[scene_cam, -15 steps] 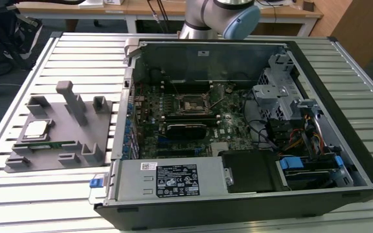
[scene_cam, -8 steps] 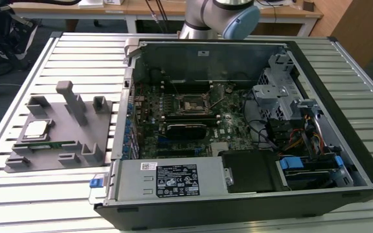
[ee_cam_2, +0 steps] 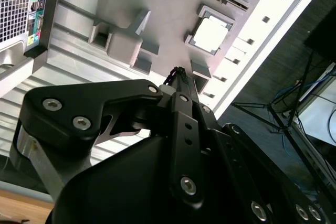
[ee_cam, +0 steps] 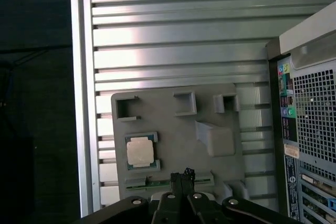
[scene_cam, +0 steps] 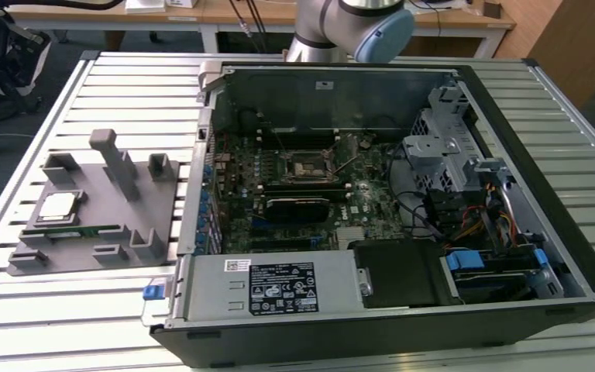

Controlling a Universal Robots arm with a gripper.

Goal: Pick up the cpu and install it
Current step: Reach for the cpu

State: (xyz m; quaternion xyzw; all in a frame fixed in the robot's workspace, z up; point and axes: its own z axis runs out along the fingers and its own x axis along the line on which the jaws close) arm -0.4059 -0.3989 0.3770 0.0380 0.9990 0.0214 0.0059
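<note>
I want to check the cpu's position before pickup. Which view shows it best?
The first wrist view: the cpu is seen flat-on and whole in its tray. The second wrist view shows it slanted; the exterior view, from afar, at its left.

Grey holder plate [ee_cam: 173,129] lies flat on the slatted metal table [ee_cam: 178,40]. The cpu [ee_cam: 140,152] sits in a square recess of the holder, silver top up. A green memory stick [ee_cam: 152,183] lies in a slot just beside the cpu. The end effector [ee_cam: 182,176], fingertips together and empty, shows in front of that slot. The computer case [ee_cam: 310,103] lies on its side near the holder, ports facing it.
</note>
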